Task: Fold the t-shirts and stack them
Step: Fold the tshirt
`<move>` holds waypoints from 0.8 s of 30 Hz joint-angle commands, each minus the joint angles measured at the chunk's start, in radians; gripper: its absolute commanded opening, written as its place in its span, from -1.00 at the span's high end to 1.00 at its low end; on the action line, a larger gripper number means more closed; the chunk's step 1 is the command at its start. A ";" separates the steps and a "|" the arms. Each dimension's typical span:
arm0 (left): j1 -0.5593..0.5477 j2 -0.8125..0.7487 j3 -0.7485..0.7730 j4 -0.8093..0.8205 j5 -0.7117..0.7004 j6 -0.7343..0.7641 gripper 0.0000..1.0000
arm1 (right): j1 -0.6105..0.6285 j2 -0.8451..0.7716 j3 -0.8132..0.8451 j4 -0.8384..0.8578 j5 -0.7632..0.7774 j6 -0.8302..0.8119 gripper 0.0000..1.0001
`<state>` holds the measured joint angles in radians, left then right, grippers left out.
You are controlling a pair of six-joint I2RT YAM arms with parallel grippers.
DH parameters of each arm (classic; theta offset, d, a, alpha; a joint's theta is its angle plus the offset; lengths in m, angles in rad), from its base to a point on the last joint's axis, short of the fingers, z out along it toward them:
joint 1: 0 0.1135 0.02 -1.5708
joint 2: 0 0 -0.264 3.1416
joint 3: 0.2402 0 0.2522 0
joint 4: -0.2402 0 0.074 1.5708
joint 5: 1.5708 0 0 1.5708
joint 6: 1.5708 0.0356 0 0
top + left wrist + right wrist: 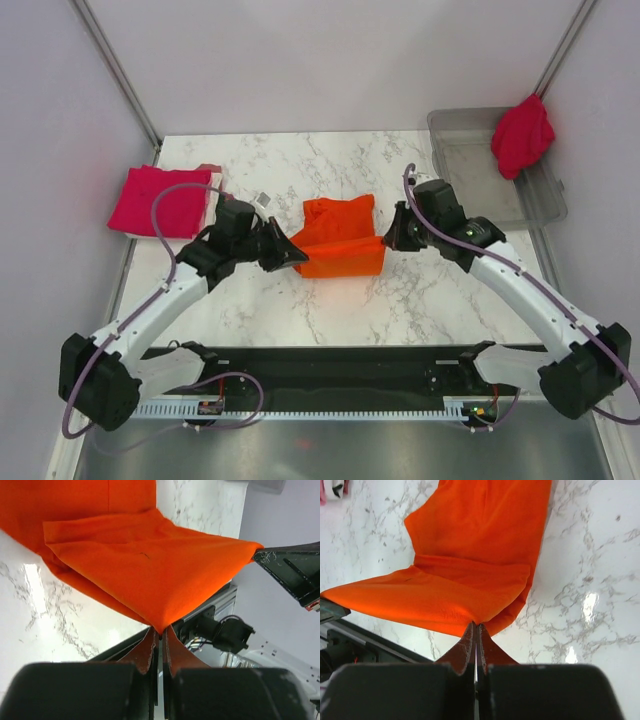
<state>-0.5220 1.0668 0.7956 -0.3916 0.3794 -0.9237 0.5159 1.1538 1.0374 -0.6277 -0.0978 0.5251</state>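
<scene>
A robot lab test cell. Plain white walls [330, 60] on metal corner posts [113, 68] box in a marble-look table [430, 300]. Two arms [160, 300] are bolted to a black rail [330, 375] at its near edge, trailing loose cables [165, 215]. Around them are an orange shirt [340, 245], red shirts [160, 200] and a clear bin [470, 165].

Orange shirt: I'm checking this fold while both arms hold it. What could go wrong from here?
The left gripper and right gripper each pinch only a thin corner of the orange shirt, so either corner could slip out. The rest lies bunched on the table, and an uneven pull might leave the fold crooked.
</scene>
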 commanded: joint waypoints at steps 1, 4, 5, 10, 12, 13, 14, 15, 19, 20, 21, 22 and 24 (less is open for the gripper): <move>0.060 0.108 0.137 -0.041 0.049 0.069 0.96 | -0.030 0.120 0.113 -0.009 0.081 -0.023 1.00; 0.102 0.207 0.215 -0.043 0.052 0.101 0.96 | -0.060 0.225 0.196 0.013 0.073 -0.028 1.00; 0.114 0.234 0.234 -0.043 0.055 0.118 0.96 | -0.069 0.253 0.238 0.017 0.066 -0.028 1.00; 0.189 0.419 0.373 -0.041 0.072 0.161 0.96 | -0.126 0.435 0.355 0.034 0.044 -0.040 1.00; 0.221 0.511 0.421 -0.041 0.096 0.172 0.96 | -0.145 0.483 0.414 0.039 0.029 -0.045 1.00; 0.230 0.542 0.471 -0.041 0.101 0.174 0.96 | -0.160 0.527 0.433 0.042 0.026 -0.046 1.00; 0.250 0.594 0.499 -0.041 0.108 0.177 0.96 | -0.168 0.553 0.479 0.045 0.021 -0.050 1.00; 0.260 0.631 0.560 -0.041 0.115 0.178 0.96 | -0.174 0.579 0.502 0.049 0.023 -0.050 1.00; 0.295 0.844 0.767 -0.046 0.153 0.172 0.96 | -0.215 0.778 0.651 0.069 0.003 -0.042 1.00; 0.300 0.904 0.818 -0.046 0.183 0.164 0.96 | -0.220 0.819 0.723 0.075 -0.005 -0.040 0.99; 0.306 1.000 0.868 -0.047 0.191 0.161 0.95 | -0.224 0.855 0.754 0.086 -0.008 -0.030 0.89; 0.307 1.057 0.975 -0.055 0.197 0.161 0.76 | -0.232 0.926 0.783 0.101 0.006 -0.019 0.17; 0.306 1.140 1.091 -0.088 0.196 0.193 -0.98 | -0.234 0.968 0.813 0.164 0.061 0.010 -0.43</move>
<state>-0.2253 2.1021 1.7401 -0.4389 0.5297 -0.7811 0.2981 2.0521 1.7893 -0.5400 -0.0986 0.5152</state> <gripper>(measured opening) 0.555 0.602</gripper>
